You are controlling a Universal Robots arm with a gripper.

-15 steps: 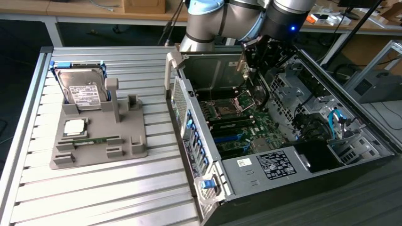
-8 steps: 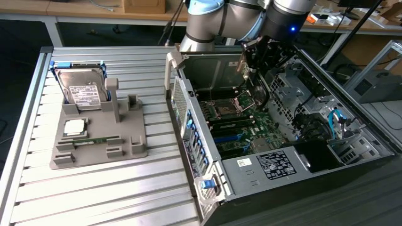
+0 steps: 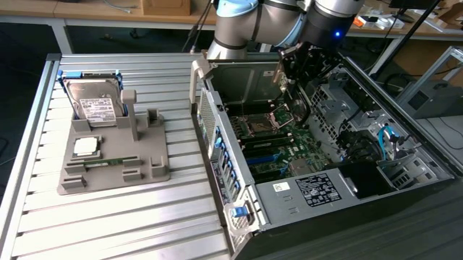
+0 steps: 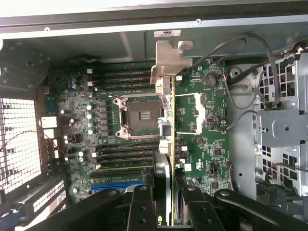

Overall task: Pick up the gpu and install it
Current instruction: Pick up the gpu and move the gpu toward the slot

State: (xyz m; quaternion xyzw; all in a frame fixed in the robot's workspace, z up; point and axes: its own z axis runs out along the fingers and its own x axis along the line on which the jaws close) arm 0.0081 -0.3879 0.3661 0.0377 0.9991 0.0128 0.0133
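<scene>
Green gpu [image 4: 167,72] clamped edge-on in gripper [image 4: 168,192] over motherboard [image 4: 202,125] inside case [image 3: 205,103]: install step in hand. Seating likely needs card edge square over slot, bracket against case wall.

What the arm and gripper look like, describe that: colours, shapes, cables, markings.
The arm has rounded silver-grey joints with light blue caps, and a dark wrist section bearing a small blue light. A black cable runs along it. The gripper is black, its fingers flat links with round pivot bolts.
</scene>
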